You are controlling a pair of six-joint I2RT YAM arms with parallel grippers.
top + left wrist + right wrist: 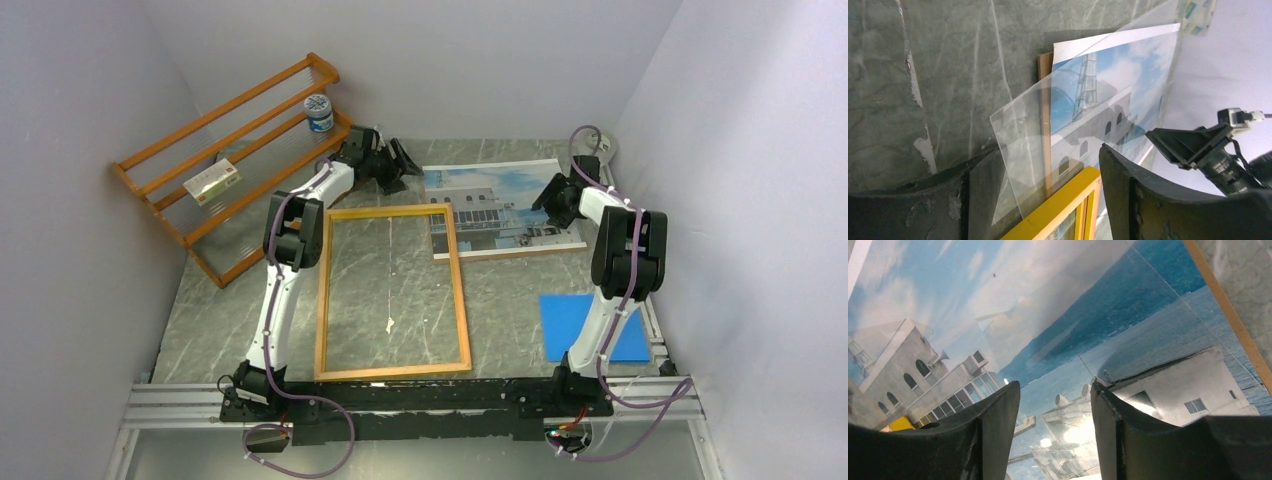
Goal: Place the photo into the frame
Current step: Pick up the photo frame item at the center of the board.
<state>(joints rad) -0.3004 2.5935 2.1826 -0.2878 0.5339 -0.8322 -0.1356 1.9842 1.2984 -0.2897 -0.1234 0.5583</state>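
The frame [458,290] lies flat in the middle of the table, wood side up; its yellow corner [1063,210] shows in the left wrist view. The photo [500,205] lies face up behind it on a brown backing board [1045,100], with a clear pane [1023,140] skewed over it. My left gripper [395,165] is open by the photo's left edge, and its jaws [1050,150] straddle the pane edge and frame corner. My right gripper [555,200] is open just above the photo's right part [1048,315], with nothing between its jaws [1054,387].
An orange slatted rack [230,165] stands at the back left with a tin [318,112] and a small box [212,183] on it. A blue sheet [590,325] lies at the front right. Walls close in on the left, back and right.
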